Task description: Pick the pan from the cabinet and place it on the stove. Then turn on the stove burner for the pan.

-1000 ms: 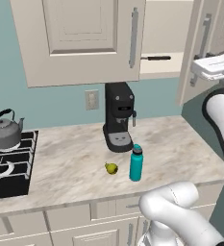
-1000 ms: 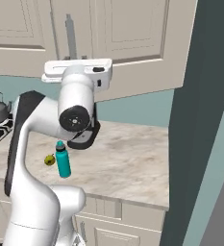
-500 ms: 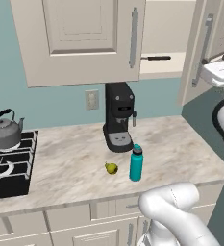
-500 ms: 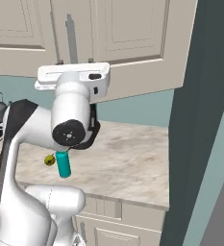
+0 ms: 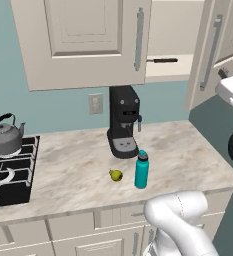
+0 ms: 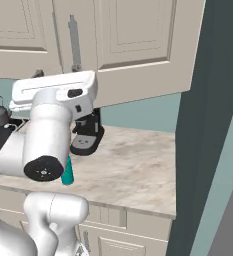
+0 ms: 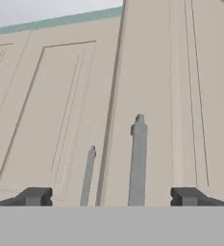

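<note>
The cabinet [image 5: 83, 40] hangs above the counter, its left door closed and its right door [image 5: 223, 35] swung open. Inside, on the shelf, only the pan's thin black handle [image 5: 163, 60] shows; the pan's body is hidden behind the closed door. The stove [image 5: 10, 172] lies at the counter's far left. My white hand [image 5: 232, 91] is raised at the right, beside the open door. In the hand view my gripper [image 7: 111, 197] is open, fingertips [image 7: 34, 196] wide apart with nothing between them, facing beige panelled doors with two silver bar handles [image 7: 138, 158].
A grey kettle [image 5: 5, 137] sits on the stove's grate. A black coffee machine [image 5: 124, 125], a teal bottle [image 5: 141, 170] and a small yellow-green fruit [image 5: 116, 174] stand on the marble counter [image 5: 68, 170]. A dark teal wall [image 6: 208, 125] rises at the right.
My hand has drifted toward the right edge of the left base view and slightly lower. The pan, the doors and the counter items have not moved.
</note>
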